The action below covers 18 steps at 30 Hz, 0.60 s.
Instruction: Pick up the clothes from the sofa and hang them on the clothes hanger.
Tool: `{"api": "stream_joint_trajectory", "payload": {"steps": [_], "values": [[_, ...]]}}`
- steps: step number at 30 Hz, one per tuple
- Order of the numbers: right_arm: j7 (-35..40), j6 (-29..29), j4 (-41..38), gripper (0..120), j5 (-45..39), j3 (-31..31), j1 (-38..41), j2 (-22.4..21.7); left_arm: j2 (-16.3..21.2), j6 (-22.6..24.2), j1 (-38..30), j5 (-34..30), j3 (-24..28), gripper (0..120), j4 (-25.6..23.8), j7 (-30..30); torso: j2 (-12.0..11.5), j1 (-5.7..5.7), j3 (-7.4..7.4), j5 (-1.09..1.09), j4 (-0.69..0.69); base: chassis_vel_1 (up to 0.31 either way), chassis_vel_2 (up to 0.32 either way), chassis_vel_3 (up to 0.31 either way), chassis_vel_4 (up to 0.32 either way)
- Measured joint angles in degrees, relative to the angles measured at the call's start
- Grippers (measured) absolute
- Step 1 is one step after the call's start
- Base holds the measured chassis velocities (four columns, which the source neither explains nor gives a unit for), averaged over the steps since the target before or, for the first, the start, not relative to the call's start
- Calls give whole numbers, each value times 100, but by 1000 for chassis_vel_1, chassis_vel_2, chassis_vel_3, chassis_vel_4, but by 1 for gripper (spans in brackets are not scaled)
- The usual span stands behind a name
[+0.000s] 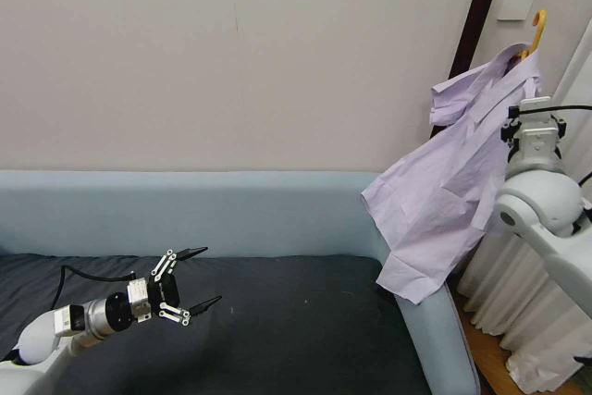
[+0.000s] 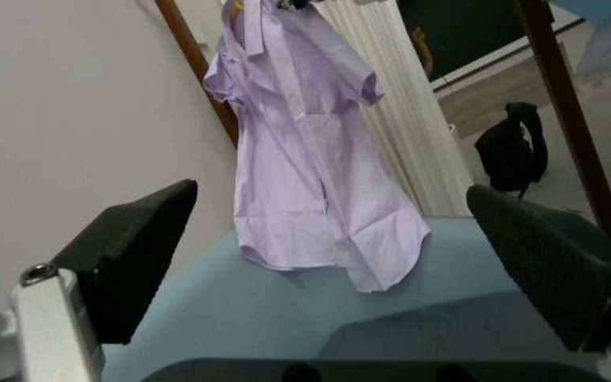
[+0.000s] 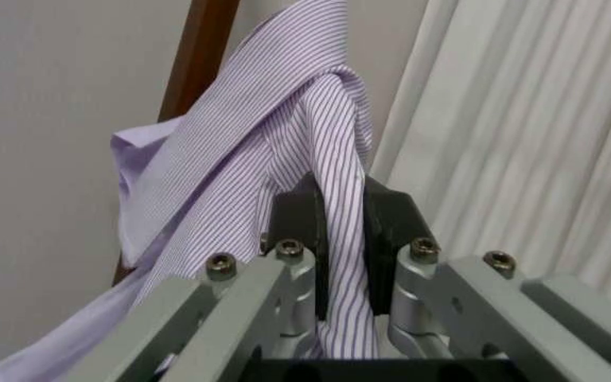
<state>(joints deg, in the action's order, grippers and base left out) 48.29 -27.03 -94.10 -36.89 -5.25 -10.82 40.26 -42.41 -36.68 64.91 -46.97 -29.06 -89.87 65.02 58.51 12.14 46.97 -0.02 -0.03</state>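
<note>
I see my right hand (image 3: 340,239) clamped on the lilac striped shirt (image 1: 453,182) beside the wooden rack (image 1: 476,16), left hand (image 1: 211,275) spread open above the sofa (image 1: 277,210).

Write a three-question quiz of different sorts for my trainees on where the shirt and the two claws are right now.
1. Multiple choice: what is the right claw shut on?
A) the shirt
B) a cushion
C) nothing
2. True or false: the left claw hangs open over the sofa seat, holding nothing.
3. Short answer: what colour is the hanger hook above the shirt's collar?

Key: 1 A; 2 true; 3 yellow.
</note>
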Motion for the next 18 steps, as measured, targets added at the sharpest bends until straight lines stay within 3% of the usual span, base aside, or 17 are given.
{"api": "stream_joint_trajectory", "payload": {"steps": [4, 15, 18], "values": [[92, 29, 687, 8, 148, -494, 668, 380, 71, -76, 99, -64, -98, 100, 3, 0, -1, 0, 1, 0, -1, 0, 0, 0, 0], [199, 134, 1957, 8, 535, -1109, 1920, 999, 103, -149, -54, -133, -56, 100, 205, 17, 0, 0, 0, -2, -5, 0, 0, 0, 0], [182, 204, 2557, 8, 777, -1284, 2397, 1438, 49, -160, -226, -126, 56, 100, 335, 27, 0, 0, 0, -2, -2, 0, 0, 0, 0]]}}
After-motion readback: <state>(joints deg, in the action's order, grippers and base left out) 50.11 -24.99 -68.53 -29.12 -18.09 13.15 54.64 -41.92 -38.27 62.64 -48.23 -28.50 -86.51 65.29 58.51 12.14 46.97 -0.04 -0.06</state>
